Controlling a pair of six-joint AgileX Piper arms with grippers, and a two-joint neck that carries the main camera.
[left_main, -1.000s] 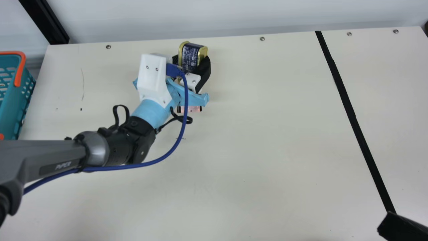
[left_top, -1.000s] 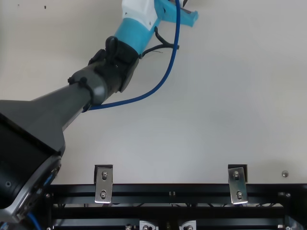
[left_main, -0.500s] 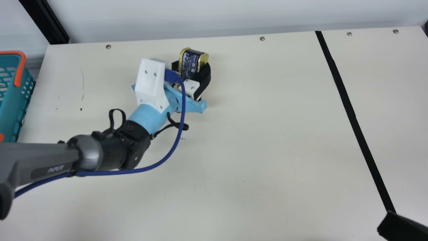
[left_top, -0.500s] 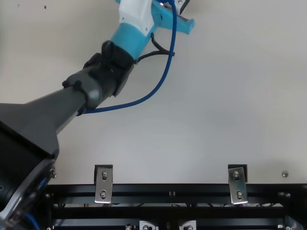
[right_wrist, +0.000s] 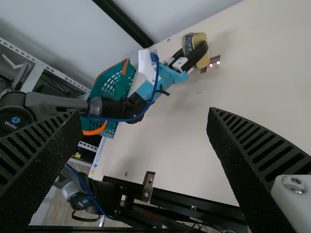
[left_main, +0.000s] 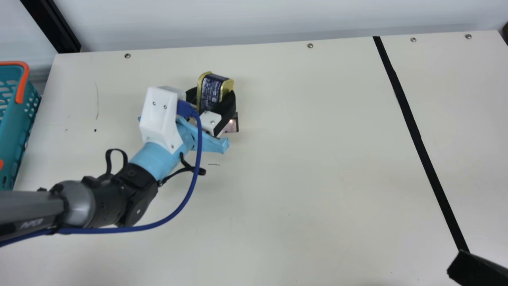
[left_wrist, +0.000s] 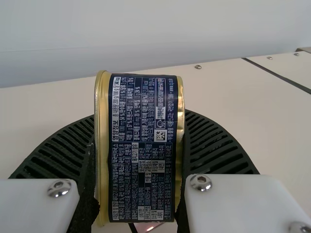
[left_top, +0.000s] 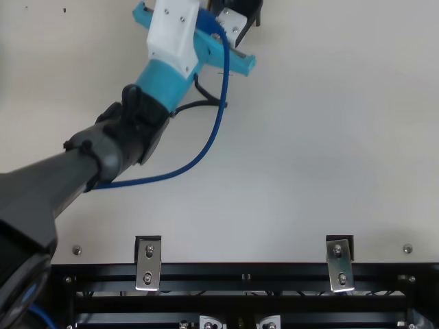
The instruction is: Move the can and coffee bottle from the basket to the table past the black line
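Gripping the can (left_main: 211, 89) firmly, the left gripper (left_main: 211, 97) has a ribbed finger on either side of it. The can's rims face the fingers; its long side runs lengthwise between them. Both are over the left half of the desk (left_main: 297, 167), nearer its far edge than its near one. Just to the left, well apart from the can, the basket (left_main: 10, 131) sits beside the left edge. Rightward, bare desk stretches from the can to the black line (left_main: 420, 143), which slants from the far edge toward the near right corner. The coming carry probably goes left, to the basket. The right gripper (right_wrist: 145, 114), spread wide and empty, is farther from the can, so the left one seems the carrier.
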